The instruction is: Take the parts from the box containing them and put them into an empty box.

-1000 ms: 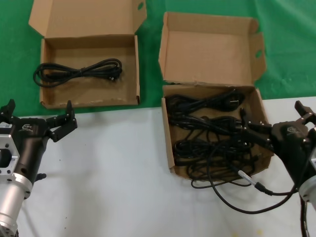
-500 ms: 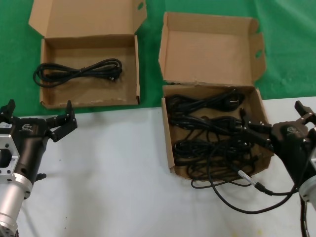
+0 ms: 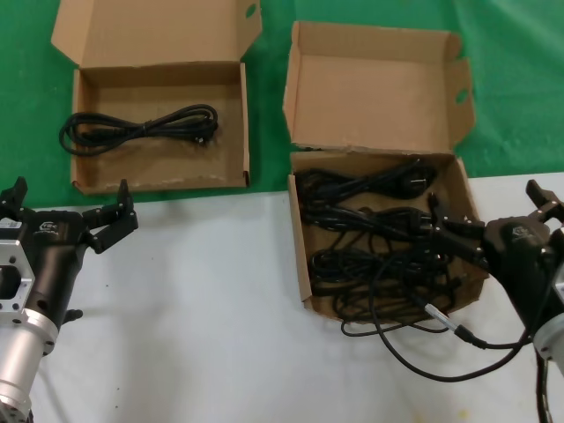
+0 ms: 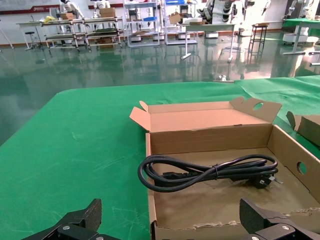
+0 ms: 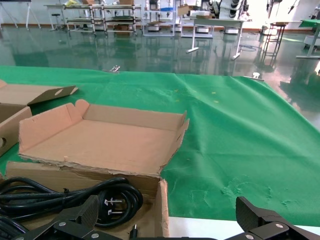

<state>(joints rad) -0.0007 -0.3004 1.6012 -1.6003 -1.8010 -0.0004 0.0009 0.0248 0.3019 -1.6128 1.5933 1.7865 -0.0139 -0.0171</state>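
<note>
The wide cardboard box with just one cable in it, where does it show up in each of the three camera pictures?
Head view: the wide box sits upper left on the green cloth, beyond the left hand.
Left wrist view: it fills the centre and right, seen close.
Right wrist view: only its lid and part of its body show at the picture's edge.
Shared landmark: the single looped cable lying inside it, seen in the head and left wrist views.
</note>
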